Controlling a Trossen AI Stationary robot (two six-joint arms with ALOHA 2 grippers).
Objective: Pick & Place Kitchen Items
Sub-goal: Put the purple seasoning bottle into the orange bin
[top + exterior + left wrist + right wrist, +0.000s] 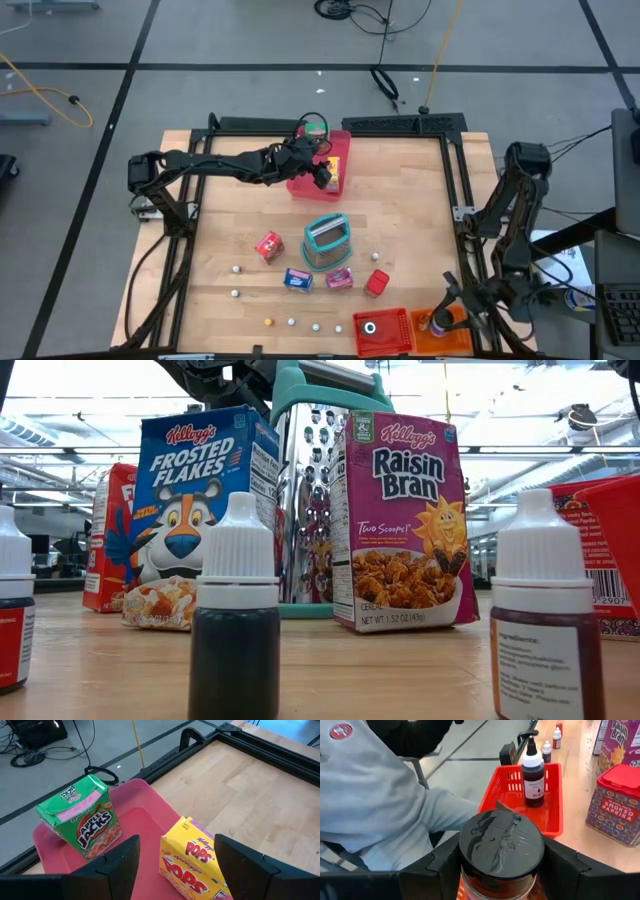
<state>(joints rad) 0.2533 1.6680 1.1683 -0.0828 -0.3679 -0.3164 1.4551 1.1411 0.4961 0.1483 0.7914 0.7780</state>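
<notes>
Reaching across the table's far side, the left arm holds its left gripper [325, 172] over the pink tray [305, 186]. Its fingers [122, 862] stand apart, above and short of the yellow Pops box [192, 862], which sits on the tray. A green Apple Jacks box [82, 815] stands tilted on the tray's far end, apart from the Pops box.

Mid-table stands a metal grater [327, 242] with a teal handle. Left of it lies a red box [268, 246]. In front of it are the blue Frosted Flakes box [297, 279] and the purple Raisin Bran box [339, 279], with a red paprika tin [377, 284] to the right. Small white-capped bottles [236, 293] are scattered along the near edge; the low view shows a dark bottle [235, 625] close to the camera.

Near the right front corner sits a red bin [383, 332] with a black-capped bottle [533, 775] standing upright in it. Just beside it is an orange bin [450, 332], where the right gripper [442, 320] is. Its fingers [437, 865] sit against both sides of a jar with a black lid [501, 847], clamped on it. Beyond the table edge, a person's grey sleeve [370, 800] shows.
</notes>
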